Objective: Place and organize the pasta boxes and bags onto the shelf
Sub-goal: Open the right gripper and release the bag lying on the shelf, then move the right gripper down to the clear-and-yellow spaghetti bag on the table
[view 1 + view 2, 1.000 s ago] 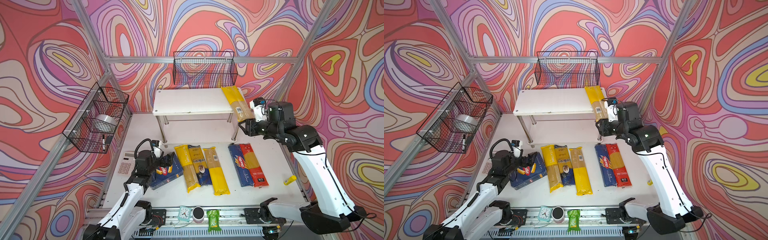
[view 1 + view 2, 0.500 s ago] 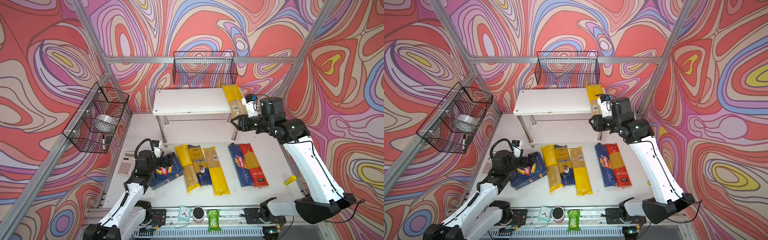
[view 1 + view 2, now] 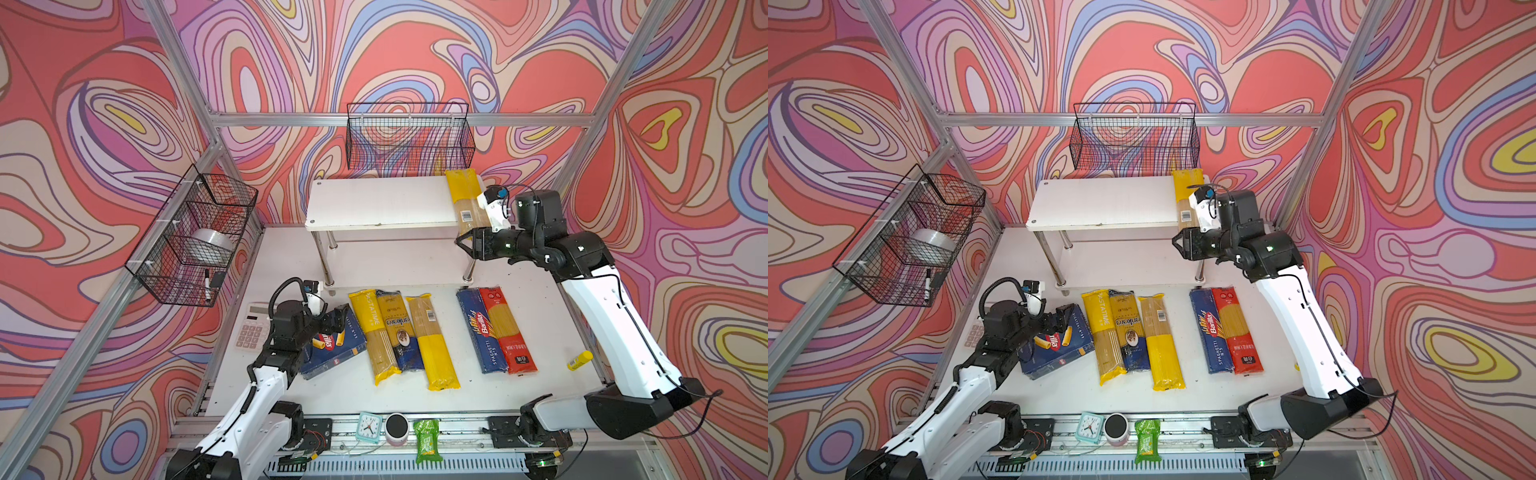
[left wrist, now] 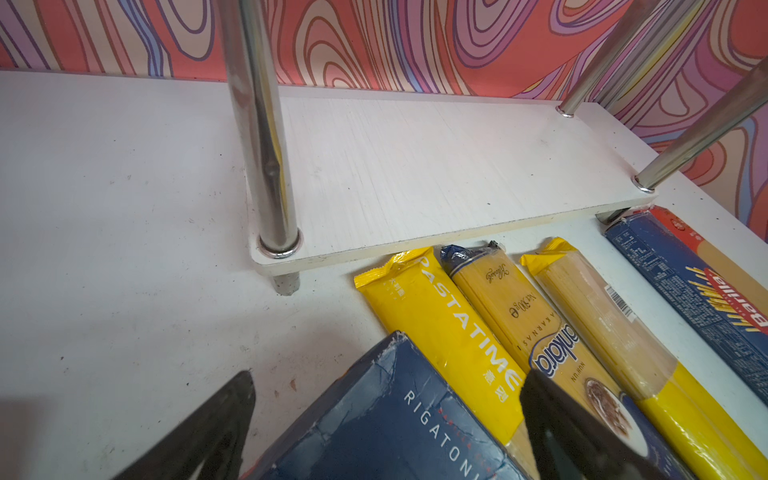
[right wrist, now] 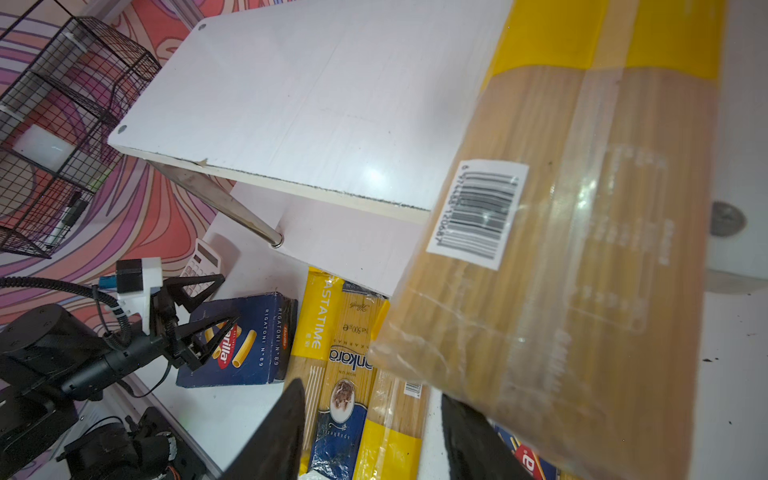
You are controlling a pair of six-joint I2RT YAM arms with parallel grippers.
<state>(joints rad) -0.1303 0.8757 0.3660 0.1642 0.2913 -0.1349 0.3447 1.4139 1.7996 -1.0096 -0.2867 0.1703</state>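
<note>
One of the seven packs is on the shelf (image 3: 374,199): a yellow-and-clear bag (image 3: 467,199) lies at the right end of the top board. Its long axis runs from the back edge to the front edge, and its clear end hangs out over the front edge.

The right claw (image 3: 460,244) is just in front of this hanging end and seems a little lower. Its jaws are apart and nothing is between them. It points along the front edge of the shelf, toward the left end. So the bag lies to its side, toward the back, with the long axis crosswise to the claw. I judge that a nudge backward against the hanging end would seat the bag fully.

Six packs lie on the counter (image 3: 291,257) in front of the shelf.
- The Spaghetti box (image 3: 480,332) and the red bag (image 3: 507,332) touch each other near the right edge, both lengthwise from back to front. The right arm is nearer to them.
- The Pastatime bag (image 3: 370,332), the blue-and-gold bag (image 3: 399,332) and a second yellow-and-clear bag (image 3: 432,345) lie side by side in the middle.
- The rigatoni box (image 3: 332,353) lies skewed near the left edge.

The left claw (image 3: 340,319) is open over the back corner of the rigatoni box, with one finger on each side. It does not seem to press the box.
</note>
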